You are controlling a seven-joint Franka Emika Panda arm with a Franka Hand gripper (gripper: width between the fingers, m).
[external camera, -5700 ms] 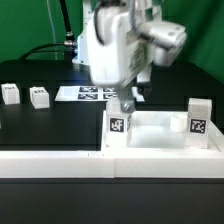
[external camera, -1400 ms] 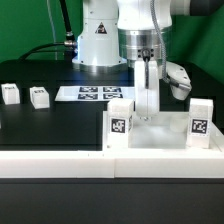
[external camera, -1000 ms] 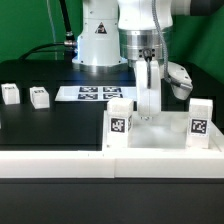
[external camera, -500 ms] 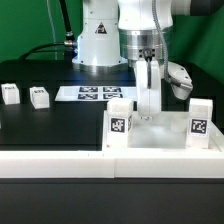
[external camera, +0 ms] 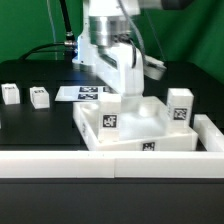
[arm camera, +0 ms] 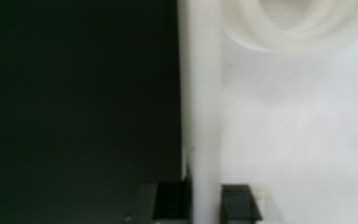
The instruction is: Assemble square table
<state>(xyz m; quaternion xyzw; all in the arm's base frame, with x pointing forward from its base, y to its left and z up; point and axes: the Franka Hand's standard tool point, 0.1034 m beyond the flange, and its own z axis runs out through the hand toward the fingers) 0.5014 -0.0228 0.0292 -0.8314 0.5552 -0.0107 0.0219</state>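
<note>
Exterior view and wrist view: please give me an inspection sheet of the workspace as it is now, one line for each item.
Surface: black table, with a white ledge along its front.
Job's things: square table top lies turned at an angle, with two upright tagged blocks on it. Two loose legs lie apart from it at the exterior view's left.
Clutter: nothing seen.
Grippers: gripper shut on the top's rim wall, one finger on each side.
Cables: black cable hangs behind the arm.
Surroundings: marker board lies flat behind the top; green backdrop.
</note>
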